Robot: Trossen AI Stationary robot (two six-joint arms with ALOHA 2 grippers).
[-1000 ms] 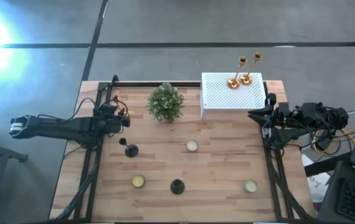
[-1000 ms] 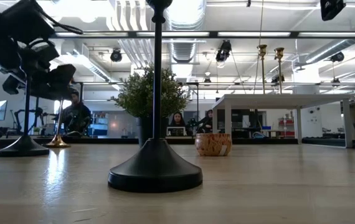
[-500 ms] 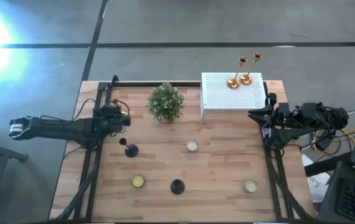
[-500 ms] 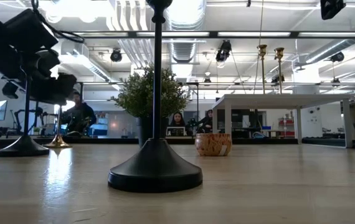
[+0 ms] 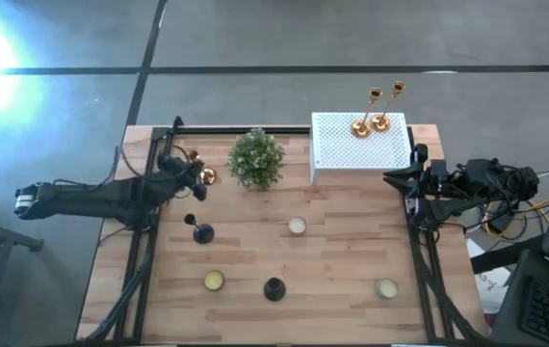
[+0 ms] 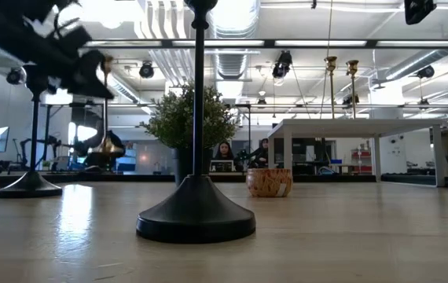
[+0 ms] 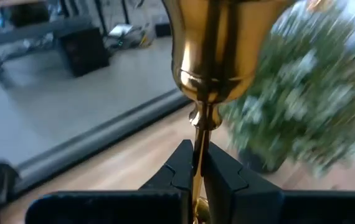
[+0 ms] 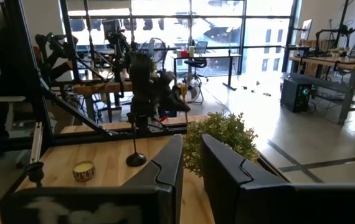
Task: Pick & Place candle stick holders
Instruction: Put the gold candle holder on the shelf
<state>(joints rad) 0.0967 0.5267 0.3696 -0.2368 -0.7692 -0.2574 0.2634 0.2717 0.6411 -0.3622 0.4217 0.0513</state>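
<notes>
My left gripper (image 5: 186,172) is shut on a slim gold candle stick holder (image 6: 107,110) held above the table, left of the green plant (image 5: 256,159). Two more gold holders (image 5: 371,123) stand on their round bases on the white perforated box (image 5: 361,149). Two black holders (image 5: 202,232) stand on the table, one in front of my left gripper and one near the front edge (image 5: 274,288). My right gripper (image 5: 395,178) waits open and empty at the table's right side. My left gripper pinches the gold holder's thin stem (image 7: 200,144) between its two fingers, which lie across the stem. The holder's flared gold end (image 7: 218,50) shows just past the fingers. The holder is lifted clear, its round base (image 6: 110,146) hanging above the table.
Three small round candle bowls sit on the table: one at the middle (image 5: 297,226), one at the front left (image 5: 214,280), one at the front right (image 5: 386,287). The plant stands close to the held holder. People sit in the room beyond the table.
My left gripper has gone up and toward the far edge and the plant, carrying the gold holder. The holder's base stood on the table a second ago and now hangs clear of it.
</notes>
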